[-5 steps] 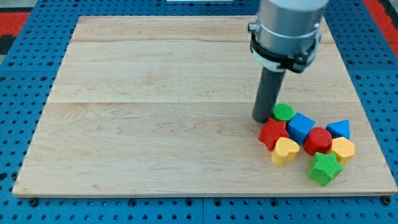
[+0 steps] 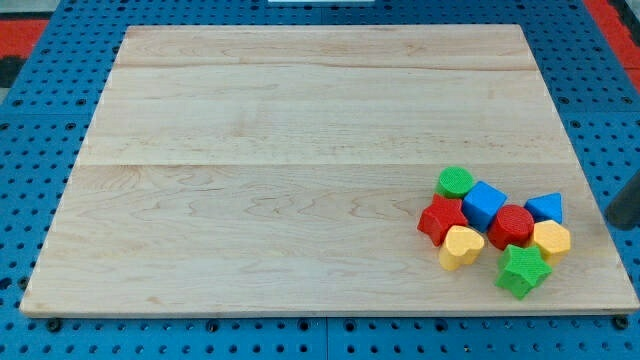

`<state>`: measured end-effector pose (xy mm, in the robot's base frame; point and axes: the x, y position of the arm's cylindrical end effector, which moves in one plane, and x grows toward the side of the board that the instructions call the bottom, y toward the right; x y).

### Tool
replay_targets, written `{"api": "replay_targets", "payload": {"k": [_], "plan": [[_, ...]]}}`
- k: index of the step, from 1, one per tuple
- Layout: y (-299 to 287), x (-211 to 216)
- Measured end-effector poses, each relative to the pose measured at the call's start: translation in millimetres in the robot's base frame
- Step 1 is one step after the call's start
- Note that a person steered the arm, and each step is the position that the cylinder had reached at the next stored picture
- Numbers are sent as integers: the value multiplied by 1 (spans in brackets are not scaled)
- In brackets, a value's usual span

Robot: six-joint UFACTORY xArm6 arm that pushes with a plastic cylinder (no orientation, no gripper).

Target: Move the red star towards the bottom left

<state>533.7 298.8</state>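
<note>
Camera view: red star (image 2: 440, 219) sits at the left edge of the cluster, touching the yellow heart (image 2: 459, 246) below-right of it and the blue cube (image 2: 484, 204) to its right. My tip (image 2: 622, 226) shows only as a dark sliver far right of the star, probably rounding the cluster to push leftward

surface (image 2: 250, 180): wooden board | red star (image 2: 440, 219): lower right, touching yellow heart (image 2: 459, 246), blue cube (image 2: 484, 204) | green cylinder (image 2: 455, 182) above | tip (image 2: 622, 226): view's right edge, apart from blue triangle (image 2: 545, 208)
</note>
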Motion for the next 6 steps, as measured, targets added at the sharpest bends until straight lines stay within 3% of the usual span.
{"api": "replay_targets", "payload": {"k": [2,3,6], "plan": [[-73,-10],[-50,2],[-101,-3]]}}
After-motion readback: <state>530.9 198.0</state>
